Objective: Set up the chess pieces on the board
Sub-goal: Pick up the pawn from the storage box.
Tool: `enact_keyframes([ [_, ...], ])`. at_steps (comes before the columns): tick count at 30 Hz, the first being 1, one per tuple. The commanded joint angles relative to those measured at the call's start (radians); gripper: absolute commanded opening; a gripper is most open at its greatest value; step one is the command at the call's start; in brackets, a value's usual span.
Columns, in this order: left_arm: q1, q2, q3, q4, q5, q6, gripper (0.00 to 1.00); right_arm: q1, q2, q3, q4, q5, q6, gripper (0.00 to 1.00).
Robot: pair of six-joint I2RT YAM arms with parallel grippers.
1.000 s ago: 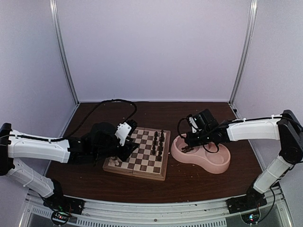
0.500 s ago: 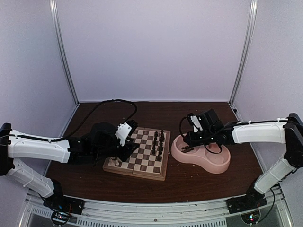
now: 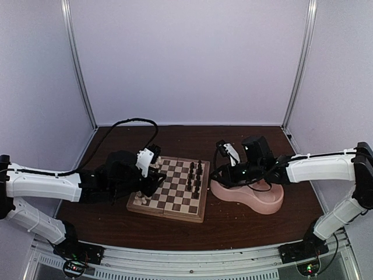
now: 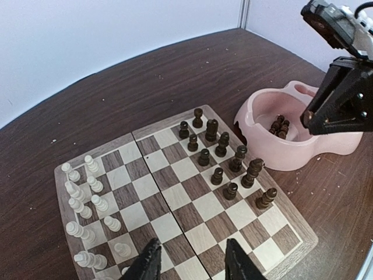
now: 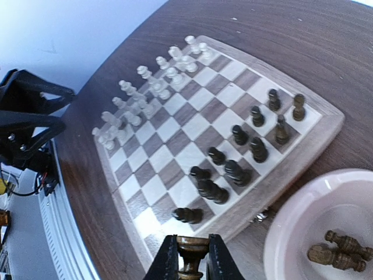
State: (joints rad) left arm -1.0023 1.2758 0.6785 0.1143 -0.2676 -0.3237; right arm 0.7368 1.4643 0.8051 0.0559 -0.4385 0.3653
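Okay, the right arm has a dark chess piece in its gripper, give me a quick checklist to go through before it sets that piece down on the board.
1. Grip: right gripper is shut on a dark brown carved wooden chess piece: ok.
2. Piece upright in the jaws: cannot tell, only its top shows.
3. Bare squares beside the standing dark pieces on the square checkered wooden board: ok.
4. Left gripper open and empty above the board, apart from the right gripper: ok.
5. Spare dark pieces lying in the pink double bowl for later: ok.
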Motion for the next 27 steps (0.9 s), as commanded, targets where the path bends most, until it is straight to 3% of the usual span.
enact_keyframes([
  [1,0.010,-0.029,-0.013,0.062,-0.007,-0.020,0.38,0.041,-0.039,-0.024,0.112,-0.091,-0.031,0.08],
  [8,0.010,-0.011,-0.004,0.057,-0.001,-0.018,0.39,0.022,0.036,-0.031,0.261,-0.176,0.198,0.09],
  [13,0.010,-0.005,0.003,0.048,-0.017,-0.011,0.39,-0.090,0.100,-0.078,0.380,-0.239,0.360,0.09],
  [20,0.010,0.000,0.007,0.046,-0.019,-0.008,0.39,-0.248,0.280,-0.185,0.743,-0.374,0.656,0.08],
  [24,0.010,0.000,0.015,0.037,-0.012,-0.008,0.39,-0.291,0.360,-0.208,0.876,-0.400,0.742,0.06],
  [27,0.011,-0.008,0.014,0.034,-0.009,-0.006,0.39,-0.305,0.370,-0.211,0.882,-0.397,0.742,0.05],
])
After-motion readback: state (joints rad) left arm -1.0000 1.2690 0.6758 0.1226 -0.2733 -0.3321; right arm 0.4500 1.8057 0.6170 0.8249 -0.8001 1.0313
